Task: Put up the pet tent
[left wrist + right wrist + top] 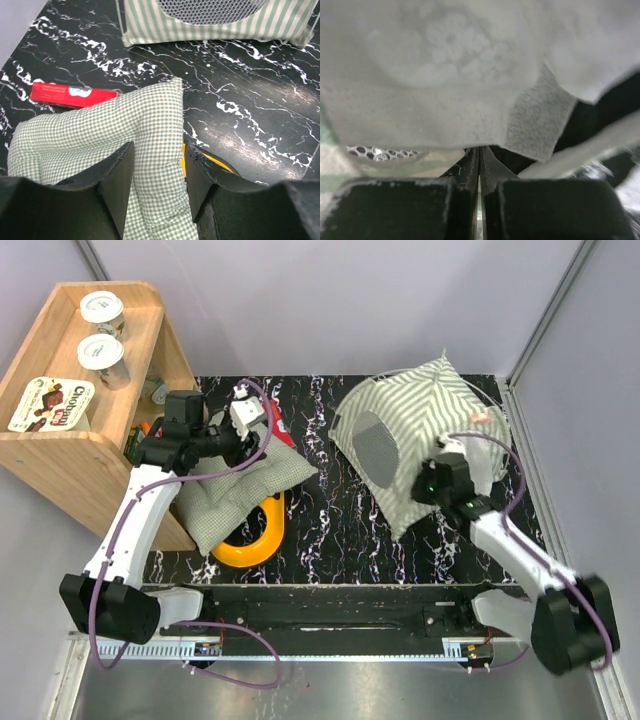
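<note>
The pet tent (425,405), green-and-white striped with a round mesh window (375,445), stands at the right of the black marbled table (320,510). My right gripper (440,478) is at the tent's near right side. In the right wrist view its jaws (480,148) are pressed together under the tent's white fabric (445,75), with the tips hidden. My left gripper (235,445) is part open around a fold of the small-checked cushion (240,490). In the left wrist view the cushion (100,135) fills the gap between the fingers (125,175). The tent's lower edge (200,25) shows beyond.
An orange ring (255,538) lies partly under the cushion. A red flat packet (65,94) lies behind the cushion. A wooden shelf (60,455) with yogurt cups (102,310) and a chocolate box stands at the far left. Grey walls enclose the table.
</note>
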Controlling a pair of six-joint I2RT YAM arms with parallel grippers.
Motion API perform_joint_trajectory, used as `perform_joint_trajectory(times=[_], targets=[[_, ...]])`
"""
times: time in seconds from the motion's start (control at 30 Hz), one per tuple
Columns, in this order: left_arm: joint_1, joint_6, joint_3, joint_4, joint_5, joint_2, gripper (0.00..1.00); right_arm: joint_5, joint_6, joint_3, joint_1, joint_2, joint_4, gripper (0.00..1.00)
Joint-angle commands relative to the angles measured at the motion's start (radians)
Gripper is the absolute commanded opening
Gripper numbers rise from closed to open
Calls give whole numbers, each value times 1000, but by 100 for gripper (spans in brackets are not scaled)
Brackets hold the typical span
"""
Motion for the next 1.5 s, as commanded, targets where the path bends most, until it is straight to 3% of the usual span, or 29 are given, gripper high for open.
perform_joint_trajectory(times=[0.0, 0.13, 0.37, 0.63, 0.73, 0.8, 0.9, 0.97, 1.07, 1.13, 1.2, 1.3, 1.47], targets=[[51, -12, -1, 25, 40, -32, 49, -167, -45, 226, 99, 253, 345, 6], [69, -21, 0, 25, 40, -31, 50, -233, -63, 498, 163, 495, 342, 8], [91, -13, -11, 26, 10, -19, 50, -271, -92, 694, 182, 620, 220, 18], [95, 65, -136, 10, -207, -8, 53, -383, -238, 546, 251, 447, 79, 43], [95, 120, -213, -26, -199, -2, 59, -413, -251, 481, 277, 407, 82, 49], [88, 134, -274, 8, -184, 1, 64, -425, -243, 455, 288, 396, 101, 51], [50, 115, -354, 173, -286, 12, 94, -452, -218, 417, 292, 390, 160, 52], [13, 103, -380, 285, -366, 27, 99, -477, -205, 395, 294, 390, 181, 53], [-49, 95, -379, 312, -342, 61, 99, -480, -194, 369, 297, 384, 230, 53], [-84, 98, -403, 359, -416, 96, 99, -470, -192, 352, 297, 372, 233, 54], [-89, 106, -416, 419, -510, 141, 95, -466, -192, 334, 297, 359, 238, 54], [-89, 112, -403, 431, -555, 149, 78, -473, -197, 316, 297, 339, 238, 54], [-89, 80, -335, 317, -469, 139, 22, -471, -200, 316, 297, 333, 237, 55]])
